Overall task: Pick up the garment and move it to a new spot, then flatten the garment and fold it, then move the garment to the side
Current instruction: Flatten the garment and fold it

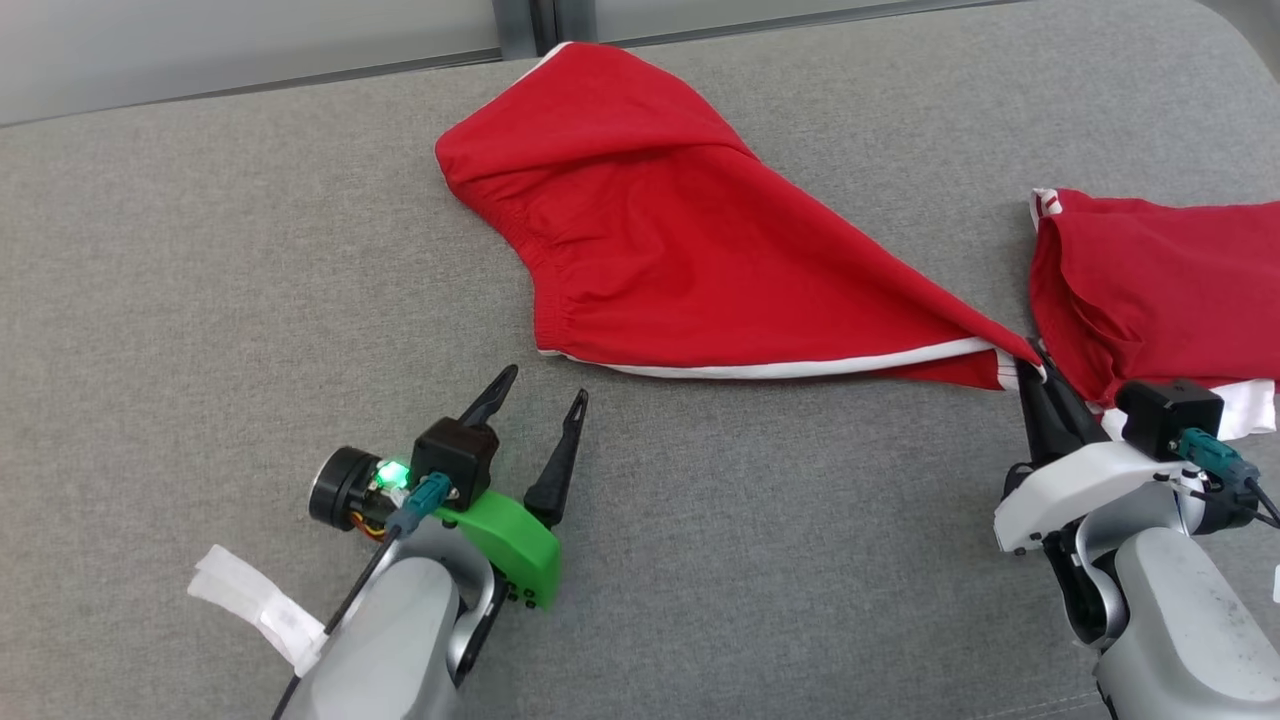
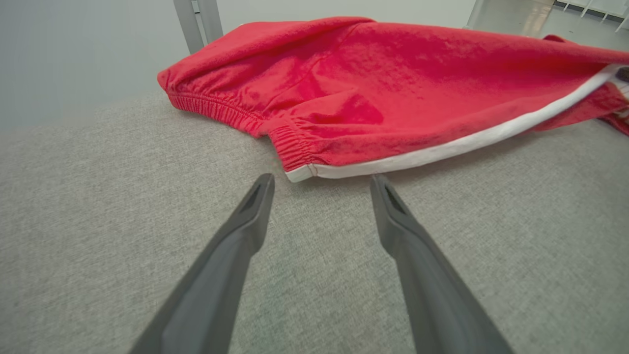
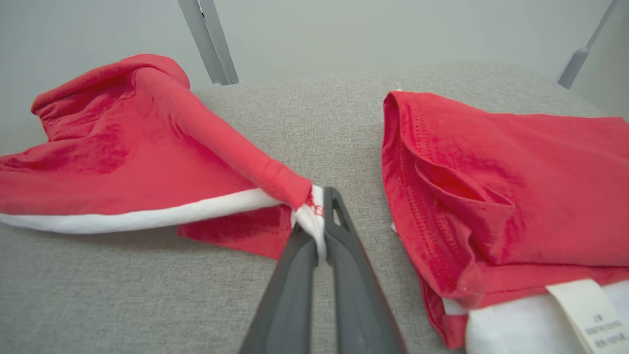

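The garment (image 1: 660,240) is a pair of red shorts with a white side stripe and a gathered waistband, spread on the grey padded surface (image 1: 200,300). My right gripper (image 1: 1030,360) is shut on its right corner, the white hem pinched between the fingers (image 3: 314,231). The cloth rises slightly toward that pinch. My left gripper (image 1: 545,385) stands open just short of the waistband corner (image 2: 300,172), touching nothing, with bare grey fabric between its fingers (image 2: 255,206).
A second red garment (image 1: 1160,280) with a white lining and a label (image 3: 585,309) lies folded at the right edge, close beside my right gripper. Grey frame posts (image 3: 209,39) and a pale wall stand behind the surface. White tape (image 1: 255,605) wraps my left forearm.
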Robot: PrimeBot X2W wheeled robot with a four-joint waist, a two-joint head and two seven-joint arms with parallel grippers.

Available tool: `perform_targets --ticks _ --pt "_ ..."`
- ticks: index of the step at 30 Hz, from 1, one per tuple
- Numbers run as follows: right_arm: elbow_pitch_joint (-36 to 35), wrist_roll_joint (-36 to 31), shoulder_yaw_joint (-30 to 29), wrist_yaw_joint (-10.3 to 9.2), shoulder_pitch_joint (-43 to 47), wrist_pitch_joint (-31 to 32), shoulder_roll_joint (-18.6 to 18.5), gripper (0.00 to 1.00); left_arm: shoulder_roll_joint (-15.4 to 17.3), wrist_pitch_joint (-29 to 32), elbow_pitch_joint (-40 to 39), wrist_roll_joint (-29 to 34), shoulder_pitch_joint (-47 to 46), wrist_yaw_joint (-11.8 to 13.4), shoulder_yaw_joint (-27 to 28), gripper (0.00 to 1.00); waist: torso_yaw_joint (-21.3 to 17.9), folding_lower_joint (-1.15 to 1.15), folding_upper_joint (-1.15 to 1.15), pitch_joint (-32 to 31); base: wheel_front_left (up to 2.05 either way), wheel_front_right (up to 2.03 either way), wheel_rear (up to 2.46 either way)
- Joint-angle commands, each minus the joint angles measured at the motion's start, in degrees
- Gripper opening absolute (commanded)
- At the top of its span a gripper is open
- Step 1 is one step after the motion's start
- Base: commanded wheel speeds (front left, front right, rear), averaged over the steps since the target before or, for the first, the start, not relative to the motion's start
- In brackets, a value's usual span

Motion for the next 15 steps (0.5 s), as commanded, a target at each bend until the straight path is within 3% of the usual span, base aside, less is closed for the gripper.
perform_targets --ticks 1,6,15 --pt "-0.3 0.3 0.1 -0.10 -0.1 0.1 -0.4 0.00 0.4 0.0 1.8 -0.8 -2.1 -0.1 0.0 1.00 -0.2 0.00 0.00 0.2 0.00 0.00 0.00" --pt "-0.7 0.3 0.1 -0.10 -1.5 0.1 -0.3 0.00 0.4 0.0 9.2 -4.1 -8.1 -0.2 -2.6 1.00 -1.2 0.00 0.00 1.9 0.00 0.00 0.00" --pt "-0.5 -0.1 0.6 -0.10 -3.3 -0.5 0.3 0.00 1.4 0.0 11.8 -7.8 -12.9 -0.2 -5.9 1.00 -2.3 0.00 0.00 4.3 0.00 0.00 0.00"
